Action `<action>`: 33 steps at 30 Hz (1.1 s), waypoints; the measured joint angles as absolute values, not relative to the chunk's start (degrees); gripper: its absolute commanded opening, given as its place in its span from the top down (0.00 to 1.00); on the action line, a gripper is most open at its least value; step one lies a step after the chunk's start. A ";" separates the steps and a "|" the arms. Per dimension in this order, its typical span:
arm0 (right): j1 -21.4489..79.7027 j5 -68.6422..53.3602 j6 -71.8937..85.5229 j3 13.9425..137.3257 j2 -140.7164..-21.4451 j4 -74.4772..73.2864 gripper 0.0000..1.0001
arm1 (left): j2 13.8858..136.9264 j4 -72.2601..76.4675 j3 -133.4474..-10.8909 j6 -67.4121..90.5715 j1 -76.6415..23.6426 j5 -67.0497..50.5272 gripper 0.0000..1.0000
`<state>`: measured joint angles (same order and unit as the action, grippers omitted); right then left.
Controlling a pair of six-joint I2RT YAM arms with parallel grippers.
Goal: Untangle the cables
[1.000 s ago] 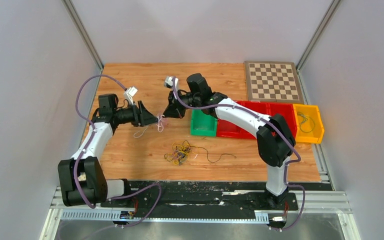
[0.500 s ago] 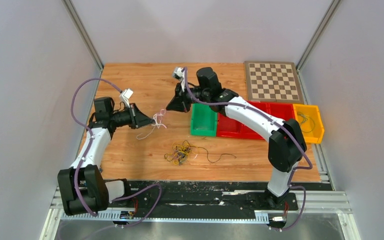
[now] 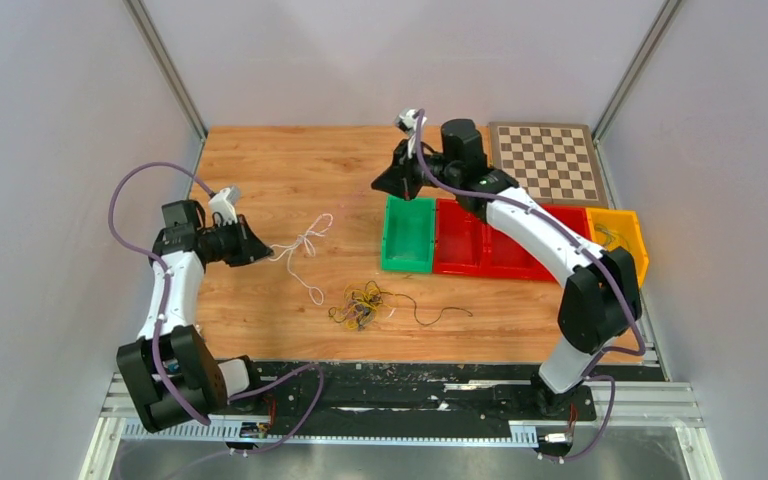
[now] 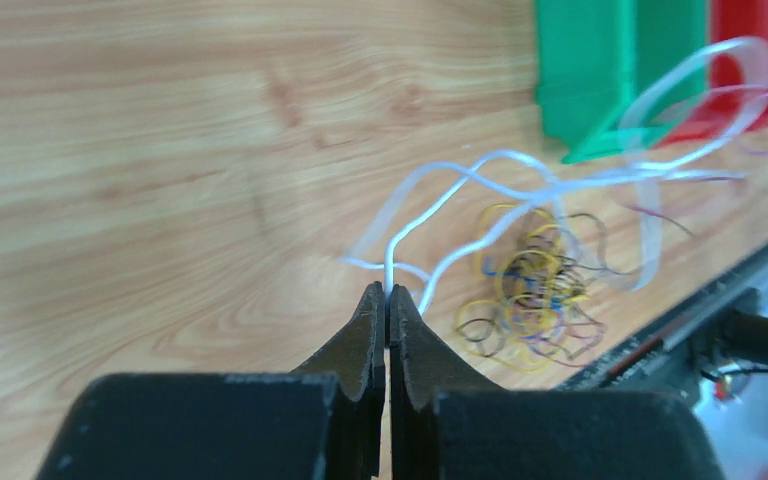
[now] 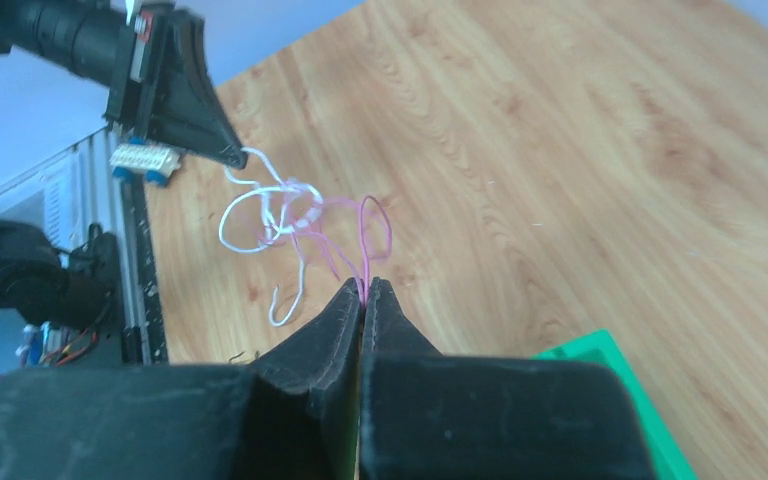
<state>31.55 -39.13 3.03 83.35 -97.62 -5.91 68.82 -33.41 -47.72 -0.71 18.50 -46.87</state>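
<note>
Left gripper sits low over the left side of the table, about midway between the near and far edges. Its fingers are pressed together on the end of a white cable. In the left wrist view the tips pinch the white strand right at their point.

The white cable runs from those tips toward the table centre. It has knotted loops in the middle, and one loose end curls off toward the near edge.

Right gripper is raised near the far edge, around table centre, just past the far end of the green bin. Its fingers are closed tight on a thin pink cable. In the right wrist view the pink strand leaves the tips with a slack loop, reaches the white loops and is wound into them. It is too thin to make out in the top view.

The main snarl lies flat close to the near edge, roughly centre, with yellow, dark and blue wires bunched together. It is well apart from both grippers. One dark wire trails out of it toward the right.

The green bin, red bins and yellow bin sit in a row on the right side. A chessboard is in the far right corner.
</note>
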 measured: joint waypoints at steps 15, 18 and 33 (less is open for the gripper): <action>18.24 -32.64 4.45 86.87 -86.52 -6.20 1.00 | 77.97 -38.50 -49.30 -8.12 21.85 -24.64 1.00; 15.70 -31.75 4.45 87.07 -83.77 -6.72 1.00 | 80.09 -38.30 -49.45 -8.99 22.24 -21.28 1.00; 1.02 -33.21 -3.73 82.39 -69.47 -25.26 1.00 | 76.05 -42.02 -58.70 -11.68 16.95 -35.92 1.00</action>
